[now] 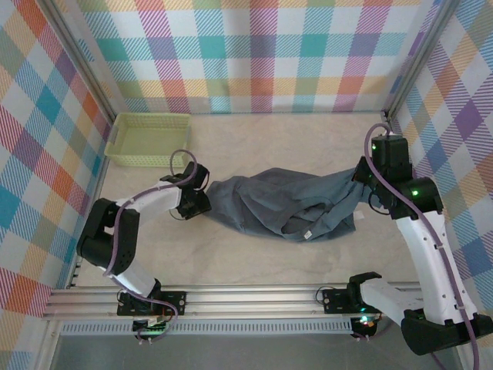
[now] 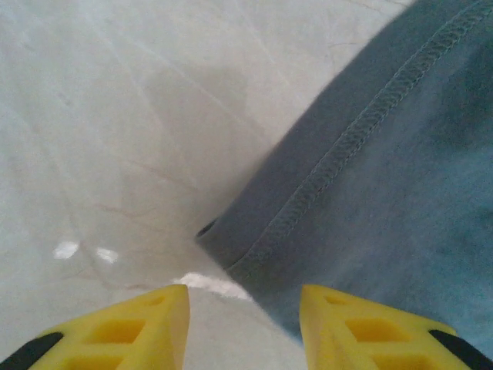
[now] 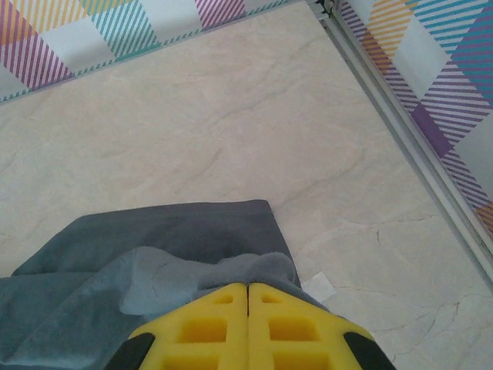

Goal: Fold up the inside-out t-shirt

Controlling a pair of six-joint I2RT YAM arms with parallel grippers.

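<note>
- Logged inside-out t-shirt [image 1: 285,204] as a slate blue-grey, wrinkly heap lying across the middle of the worktop [image 1: 254,258], stretched left to right between both arms.
- Seen no print on it; spotted folds bunched toward its right half and a small white tag [image 1: 306,233] at its near edge.
- Placed left end effector [image 1: 208,198] at the shirt's left end, low over the worktop, just beside the cloth.
- From left wrist view: marked left end effector [image 2: 243,308] as spread, with yellow fingers [image 2: 146,327] well apart and bare worktop [image 2: 115,116] in the gap; nothing pinched.
- Same view: found inside-out t-shirt [image 2: 400,200] across the right side, with a stitched hem [image 2: 362,127] slanting down to a corner just ahead of the gap; cannot tell whether the right-hand finger touches the cloth or hangs over it.
- Placed right end effector [image 1: 360,183] at the shirt's right end, with cloth drawn up toward it.
- From right wrist view: marked right end effector [image 3: 247,289] as pressed flat together, pinching a bunched fold of inside-out t-shirt [image 3: 154,247] right at the tips; rest of the cloth trailing left over pale worktop [image 3: 231,116].
- Tagged pale yellow-green mesh basket [image 1: 150,139] in the far left corner of the worktop, upright, well apart from the shirt.
- Noted plaid walls [image 1: 254,46] on the far, left and right sides.
</note>
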